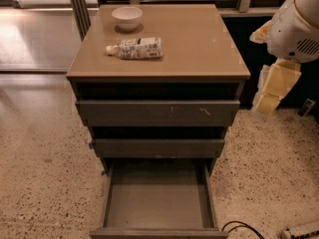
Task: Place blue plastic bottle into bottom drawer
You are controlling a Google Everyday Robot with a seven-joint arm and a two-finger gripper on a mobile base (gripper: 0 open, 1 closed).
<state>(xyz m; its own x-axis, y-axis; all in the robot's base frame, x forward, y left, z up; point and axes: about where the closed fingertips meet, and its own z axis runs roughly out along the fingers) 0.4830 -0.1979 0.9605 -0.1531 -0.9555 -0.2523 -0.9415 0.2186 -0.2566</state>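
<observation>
The blue plastic bottle (135,48) lies on its side on the cabinet top (199,44), white cap pointing left, near the white bowl (127,18) behind it and well apart from the gripper (271,91). The gripper hangs off the cabinet's right side, above the tabletop's height, holding nothing. It is open, and the white arm (294,29) above it is cut off by the frame's edge. The bottom drawer (157,203) stands pulled out, its front edge clipped by the lower border.
</observation>
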